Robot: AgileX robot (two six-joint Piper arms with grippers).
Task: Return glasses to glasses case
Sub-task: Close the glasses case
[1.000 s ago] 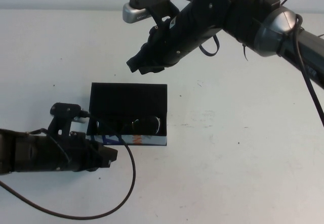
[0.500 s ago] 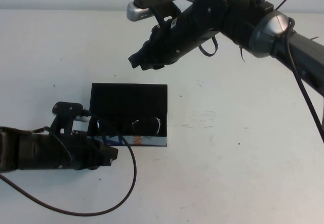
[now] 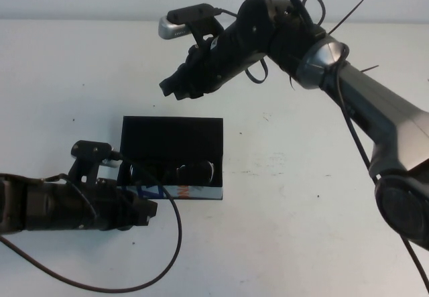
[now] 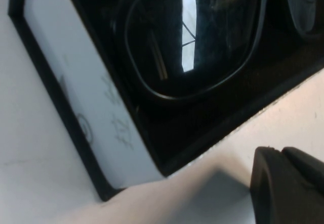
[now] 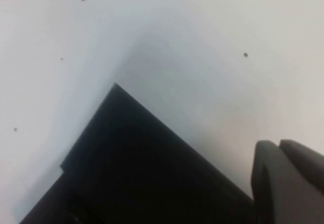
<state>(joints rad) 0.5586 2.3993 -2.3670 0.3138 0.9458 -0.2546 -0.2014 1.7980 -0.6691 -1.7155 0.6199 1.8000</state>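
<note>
The glasses case (image 3: pixel 171 136) lies open left of the table's centre, its black flap laid back and its printed front edge toward me. The glasses (image 3: pixel 175 172) lie inside it, dark frame and lenses facing up. They fill the left wrist view (image 4: pixel 202 37), beside the case's white left end (image 4: pixel 76 87). My left gripper (image 3: pixel 146 211) is shut and empty, low on the table at the case's front left corner; it also shows in the left wrist view (image 4: pixel 281 150). My right gripper (image 3: pixel 175 86) is shut and empty, hovering beyond the flap's far edge (image 5: pixel 142 168); it also shows in the right wrist view (image 5: pixel 278 143).
The white table (image 3: pixel 301 196) carries only small dark specks around the case. The left arm's black cable (image 3: pixel 175 233) loops over the table in front of the case. The right arm reaches in from the right across the back of the table.
My right gripper has moved a little to the left, staying beyond the flap's far edge. The left gripper, case and glasses have hardly moved.
</note>
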